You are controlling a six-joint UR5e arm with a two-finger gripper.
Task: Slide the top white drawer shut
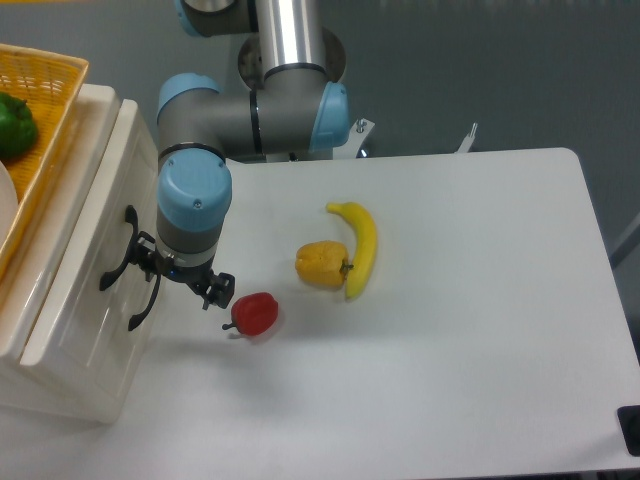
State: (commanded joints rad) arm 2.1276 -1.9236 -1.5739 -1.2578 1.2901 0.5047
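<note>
Gripper (182, 280), jaws open beneath the wrist, sits at left of frame against the black handle (118, 258) of the top white drawer (85, 250), near a red pepper (255, 314).

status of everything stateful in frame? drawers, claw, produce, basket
top white drawer: looks shut, front against the cabinet
lower drawer: looks shut
claw: at the drawer front by the handles, open
red pepper, yellow pepper, banana: loose on table
basket: holds green pepper
</note>
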